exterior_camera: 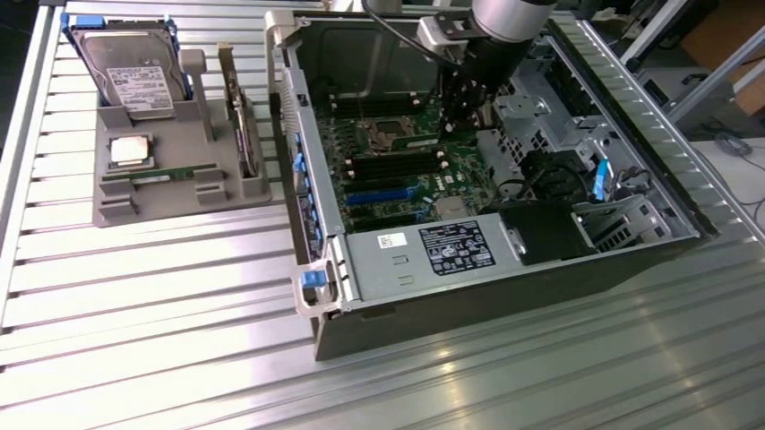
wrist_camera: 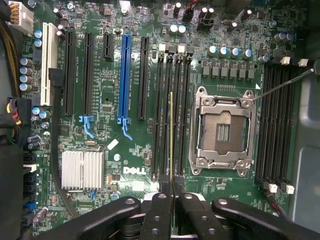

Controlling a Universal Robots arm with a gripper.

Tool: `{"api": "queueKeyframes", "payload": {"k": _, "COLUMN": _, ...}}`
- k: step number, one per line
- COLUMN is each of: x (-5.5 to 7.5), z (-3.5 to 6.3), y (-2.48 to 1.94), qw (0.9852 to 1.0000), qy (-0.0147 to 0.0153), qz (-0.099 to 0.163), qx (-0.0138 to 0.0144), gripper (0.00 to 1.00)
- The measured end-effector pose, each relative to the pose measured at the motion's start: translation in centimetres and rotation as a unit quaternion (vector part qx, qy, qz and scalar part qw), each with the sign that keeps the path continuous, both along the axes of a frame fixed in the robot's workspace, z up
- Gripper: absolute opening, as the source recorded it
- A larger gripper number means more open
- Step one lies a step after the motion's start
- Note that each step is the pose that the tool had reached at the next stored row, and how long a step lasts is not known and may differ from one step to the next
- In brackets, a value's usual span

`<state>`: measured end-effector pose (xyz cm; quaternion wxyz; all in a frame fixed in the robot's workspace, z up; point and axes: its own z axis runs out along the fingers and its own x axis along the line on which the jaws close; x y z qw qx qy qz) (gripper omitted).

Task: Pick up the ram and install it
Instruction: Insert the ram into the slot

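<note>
The ram [wrist_camera: 171, 140] shows edge-on as a thin yellow-green line in the wrist view, and my gripper [wrist_camera: 171, 197] is shut on its near end. It hangs over a bank of black memory slots [wrist_camera: 162, 110] beside the empty processor socket [wrist_camera: 223, 131]. It lines up along one of the slots; I cannot tell whether it touches. In the exterior view my gripper [exterior_camera: 464, 112] reaches down into the open computer case [exterior_camera: 287, 134], above the motherboard [exterior_camera: 395, 170].
A grey tray [exterior_camera: 179, 193] at the exterior view's left holds a hard drive [exterior_camera: 134, 76], a square silver processor [exterior_camera: 131, 150] and a thin green strip [exterior_camera: 161, 174]. More black slots [wrist_camera: 277, 125] lie past the socket. A power supply [exterior_camera: 431, 255] fills the case's near end.
</note>
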<state>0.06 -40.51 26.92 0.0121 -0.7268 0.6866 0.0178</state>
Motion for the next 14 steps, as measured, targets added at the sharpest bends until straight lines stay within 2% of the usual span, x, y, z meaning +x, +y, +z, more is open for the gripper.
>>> {"api": "queueKeyframes", "payload": {"k": 4, "x": -0.41, "z": -0.27, "y": -0.02, "qw": 1.0000, "qy": 0.0000, "qz": 0.000, "qx": -0.0001, "gripper": 0.12}}
{"api": "queueKeyframes", "payload": {"k": 7, "x": -0.83, "z": -0.48, "y": -0.12, "qw": 1.0000, "qy": 0.0000, "qz": -0.001, "qx": -0.0014, "gripper": 0.12}}
{"api": "queueKeyframes", "payload": {"k": 11, "x": -0.98, "z": -0.79, "y": -0.12, "qw": 1.0000, "qy": -0.0001, "qz": -0.006, "qx": -0.0068, "gripper": 0.12}}
{"api": "queueKeyframes", "payload": {"k": 14, "x": -1.03, "z": -1.06, "y": -0.12, "qw": 0.9998, "qy": 0.0000, "qz": -0.013, "qx": -0.0133, "gripper": 0.12}}
